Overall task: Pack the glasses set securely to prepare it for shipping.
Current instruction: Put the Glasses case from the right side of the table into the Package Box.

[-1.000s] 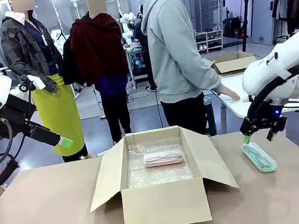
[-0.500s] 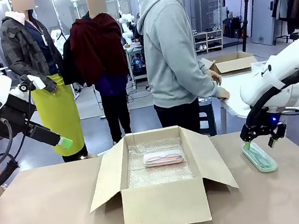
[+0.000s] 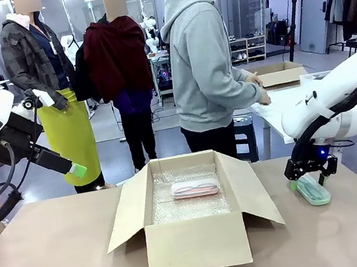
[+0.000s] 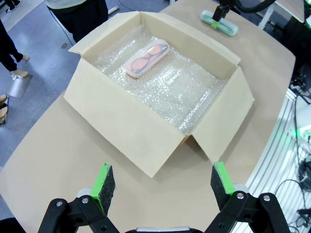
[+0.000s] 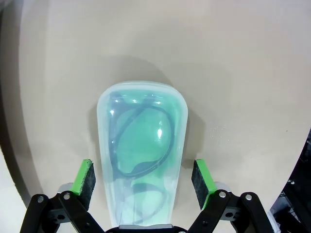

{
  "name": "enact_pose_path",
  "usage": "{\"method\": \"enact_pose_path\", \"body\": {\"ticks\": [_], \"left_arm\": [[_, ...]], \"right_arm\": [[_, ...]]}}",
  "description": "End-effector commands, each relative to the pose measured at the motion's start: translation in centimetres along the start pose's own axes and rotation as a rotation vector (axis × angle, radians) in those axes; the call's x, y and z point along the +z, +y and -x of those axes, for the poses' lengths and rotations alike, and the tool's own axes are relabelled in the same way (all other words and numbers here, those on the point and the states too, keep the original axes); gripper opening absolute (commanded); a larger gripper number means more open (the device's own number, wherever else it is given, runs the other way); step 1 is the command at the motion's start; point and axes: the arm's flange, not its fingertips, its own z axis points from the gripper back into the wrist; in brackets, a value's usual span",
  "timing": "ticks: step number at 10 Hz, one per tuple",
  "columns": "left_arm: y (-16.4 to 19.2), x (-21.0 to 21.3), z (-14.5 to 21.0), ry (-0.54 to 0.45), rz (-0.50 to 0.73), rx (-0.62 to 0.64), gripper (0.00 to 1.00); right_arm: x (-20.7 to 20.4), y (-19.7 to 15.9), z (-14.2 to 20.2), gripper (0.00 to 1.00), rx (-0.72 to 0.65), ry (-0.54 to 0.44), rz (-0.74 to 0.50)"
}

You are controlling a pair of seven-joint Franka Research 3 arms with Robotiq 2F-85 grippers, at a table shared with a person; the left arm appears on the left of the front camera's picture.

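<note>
The glasses set is two cases. The pale pink case [image 3: 194,187] [image 4: 147,57] lies on bubble wrap inside the open cardboard box [image 3: 197,243] [image 4: 121,121]. The mint green case [image 3: 313,190] [image 4: 219,23] [image 5: 141,145] lies flat on the table to the right of the box, with dark glasses visible through its lid. My right gripper [image 3: 307,176] [image 5: 143,177] is low over the far end of this case, open, with one green pad on each side and not touching it. My left gripper [image 4: 159,179] is open and empty, held high at the table's left, looking down at the box.
The box flaps [image 3: 127,214] spread outward on both sides. A person in a grey hoodie [image 3: 205,67] stands beyond the far edge, hands raised, by a side table [image 3: 277,107] with another box. The brown tabletop [image 3: 56,263] is bare on the left and in front.
My right gripper has come down and slightly left, now straddling the mint green case. The person has shifted left and lifted a hand off the side table. The left arm has stayed still.
</note>
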Motion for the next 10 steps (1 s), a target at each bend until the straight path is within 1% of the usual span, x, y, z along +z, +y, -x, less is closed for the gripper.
{"method": "enact_pose_path", "body": {"ticks": [1,2,3,4,5,6,7,8,9,10], "left_arm": [[0.1,0.1,0.0,-0.017,0.010,0.000,1.00],[0.1,0.1,0.0,-0.017,0.010,0.000,1.00],[0.1,0.1,0.0,-0.017,0.010,0.000,1.00],[0.1,0.1,0.0,-0.017,0.010,0.000,1.00],[0.1,0.1,0.0,-0.017,0.010,0.000,1.00],[0.1,0.1,0.0,-0.017,0.010,0.000,1.00],[0.1,0.1,0.0,-0.017,0.010,0.000,1.00],[0.1,0.1,0.0,-0.017,0.010,0.000,1.00],[0.1,0.1,0.0,-0.017,0.010,0.000,1.00],[0.1,0.1,0.0,-0.017,0.010,0.000,1.00]], "right_arm": [[-0.2,0.7,-0.6,1.00,-0.018,0.018,0.027],[-0.4,0.8,-0.5,1.00,-0.014,0.021,0.036],[-0.4,0.9,-0.4,0.91,-0.010,0.024,0.038],[-0.5,1.0,-0.3,0.84,-0.006,0.027,0.046],[-0.4,1.1,-0.3,0.71,-0.003,0.028,0.054],[-0.3,1.1,-0.3,0.64,-0.010,0.017,0.077],[0.0,1.1,-0.3,0.52,-0.013,0.014,0.084],[0.9,1.1,-0.2,0.45,-0.009,0.008,0.078],[1.9,1.2,0.0,0.32,-0.009,0.011,0.057],[3.6,1.7,0.4,0.36,-0.008,0.022,0.054]]}}
